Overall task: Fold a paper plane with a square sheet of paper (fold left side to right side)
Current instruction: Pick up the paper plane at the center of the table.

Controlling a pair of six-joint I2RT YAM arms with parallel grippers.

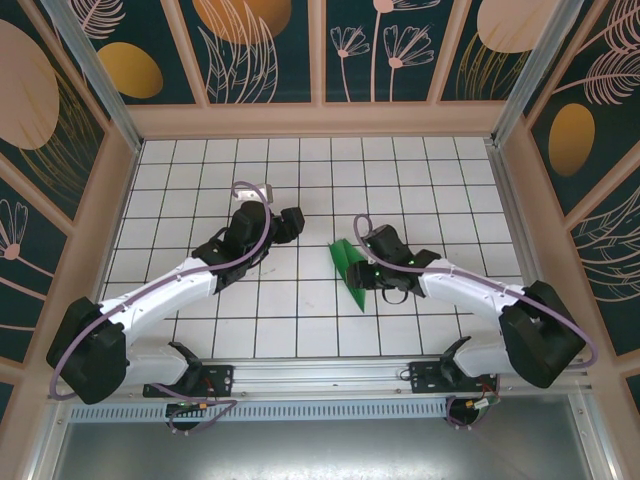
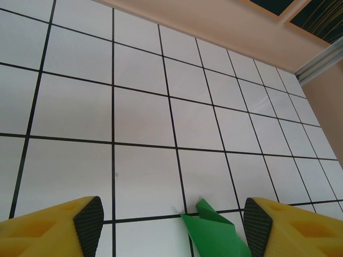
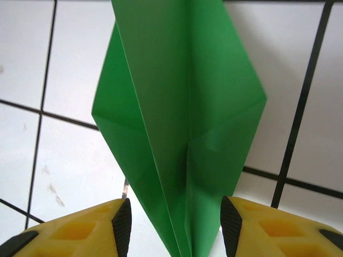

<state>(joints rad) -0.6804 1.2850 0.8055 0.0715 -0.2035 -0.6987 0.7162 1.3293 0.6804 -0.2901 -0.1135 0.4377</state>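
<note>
Right tool (image 3: 176,222) astride creased plane (image 3: 182,107) (perhaps untouched)

Green paper plane (image 2: 215,236) on the tiled table (image 2: 144,118), inside the half-parted right pincer.

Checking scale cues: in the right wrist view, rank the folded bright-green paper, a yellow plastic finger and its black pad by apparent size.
Folded bright-green paper
Yellow plastic finger, cropped and close, so unsure
Black pad
</note>
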